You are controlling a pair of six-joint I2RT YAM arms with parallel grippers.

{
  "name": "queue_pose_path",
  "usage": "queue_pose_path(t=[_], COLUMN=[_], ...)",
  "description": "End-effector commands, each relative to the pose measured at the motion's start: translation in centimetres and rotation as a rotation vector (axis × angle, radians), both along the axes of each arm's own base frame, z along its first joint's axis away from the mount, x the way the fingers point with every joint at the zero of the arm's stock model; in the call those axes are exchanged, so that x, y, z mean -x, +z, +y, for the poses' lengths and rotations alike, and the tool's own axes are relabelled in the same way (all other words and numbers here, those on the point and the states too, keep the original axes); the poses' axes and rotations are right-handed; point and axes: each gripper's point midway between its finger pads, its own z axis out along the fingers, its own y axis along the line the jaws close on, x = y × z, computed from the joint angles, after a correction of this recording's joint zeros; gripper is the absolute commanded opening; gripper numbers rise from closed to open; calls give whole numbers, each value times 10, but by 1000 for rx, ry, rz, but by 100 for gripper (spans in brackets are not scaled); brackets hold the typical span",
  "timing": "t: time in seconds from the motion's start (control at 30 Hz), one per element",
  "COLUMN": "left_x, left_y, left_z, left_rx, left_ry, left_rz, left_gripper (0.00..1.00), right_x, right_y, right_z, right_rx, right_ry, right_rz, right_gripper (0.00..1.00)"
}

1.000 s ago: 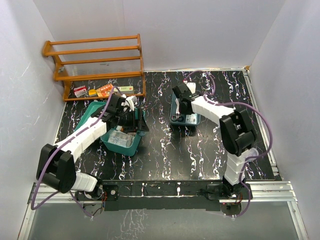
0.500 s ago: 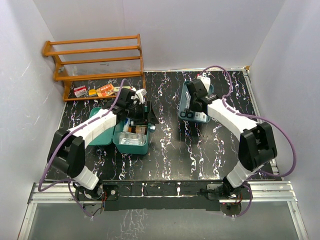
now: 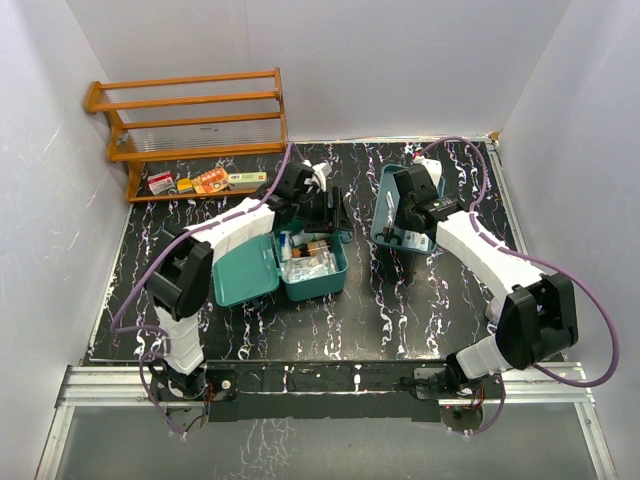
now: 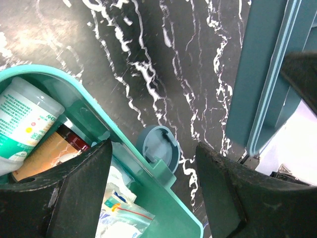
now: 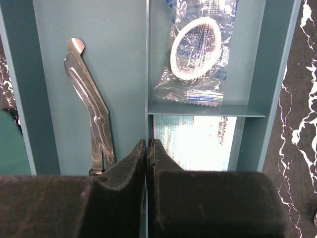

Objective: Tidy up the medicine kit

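The medicine kit (image 3: 245, 270) lies open left of centre, its box holding bottles (image 4: 25, 114) and a zip bag (image 4: 119, 218). My left gripper (image 3: 335, 212) is open and straddles the kit's right wall (image 4: 163, 198) at the round latch (image 4: 158, 148), one finger inside and one outside. My right gripper (image 3: 400, 225) is shut on the middle divider of the dark teal divided tray (image 3: 385, 205), which is raised off the table. Inside that tray (image 5: 54, 74) lie metal scissors (image 5: 91, 119), a bagged white roll (image 5: 195, 44) and a white packet (image 5: 198, 141).
A wooden slatted rack (image 3: 190, 120) stands at the back left, with several small packets (image 3: 200, 182) on the table beneath it. The tray's edge (image 4: 262, 74) rises close to the right of my left gripper.
The kit has slid right and turned along with my left gripper. My right gripper has carried the divided tray to the right and lifted it up.
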Motion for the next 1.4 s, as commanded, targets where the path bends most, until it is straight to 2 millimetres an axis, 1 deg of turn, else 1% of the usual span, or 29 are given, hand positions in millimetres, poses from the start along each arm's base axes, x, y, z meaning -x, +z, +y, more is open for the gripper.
queue_pose_path(t=[0.0, 0.1, 0.17, 0.3, 0.4, 0.47, 0.53, 0.6, 0.67, 0.77, 0.8, 0.9, 1.0, 1.03, 1.07, 1.1, 1.13, 1.2, 1.27, 1.37], left_x=[-16, -22, -22, -17, -12, -10, -12, -15, -13, -7, -3, 7, 18, 21, 24, 27, 31, 36, 39, 42], left_y=[30, 33, 40, 52, 70, 84, 97, 113, 126, 144, 149, 158, 162, 166, 166, 169, 168, 169, 163, 149], left_z=[-32, -29, -24, -10, -2, 7, 23, 46, 71, 111, 124, 158, 188, 203, 213, 221, 228, 236, 237, 234], left_rx=[78, 49, 49, 29, 30, 16, -21, -77, -127, -205, -226, -271, -309, -324, -335, -334, -335, -320, -297, -284], left_ry=[-22, 1, 3, 16, 8, 19, 62, 147, 219, 332, 369, 475, 576, 639, 685, 727, 756, 790, 792, 779], left_rz=[-69, -94, -138, -206, -267, -320, -379, -448, -511, -594, -613, -643, -660, -668, -666, -668, -670, -684, -684, -646], left_gripper=[67, 68, 72, 75, 76, 77, 77, 79, 82, 84, 85, 86, 87, 87, 88, 88, 88, 90, 93, 95], right_x=[2, 8, 11, 16, 17, 17, 15, 12, 7, 4, 3, 4, 6, 8, 8, 10, 11, 15, 19, 23], right_y=[26, 28, 29, 31, 34, 40, 47, 54, 64, 73, 77, 84, 84, 80, 81, 76, 77, 70, 59, 47], right_z=[4, 3, 4, 9, 14, 18, 22, 27, 34, 51, 60, 90, 124, 138, 148, 157, 166, 181, 193, 200], right_rx=[-59, -63, -71, -87, -89, -95, -102, -99, -99, -85, -77, -51, -47, -40, -39, -31, -31, -17, 9, 41], right_ry=[6, 10, 16, 52, 93, 120, 135, 147, 161, 194, 211, 269, 333, 360, 376, 392, 409, 438, 465, 478], right_rz=[-76, -63, -58, -38, -19, -16, -20, -36, -55, -66, -71, -79, -68, -58, -59, -46, -43, -14, 19, 60], right_gripper=[0, 0, 0, 0, 0, 0, 0, 0, 0, 0, 0, 0, 0, 0, 0, 0, 0, 0, 0, 0])
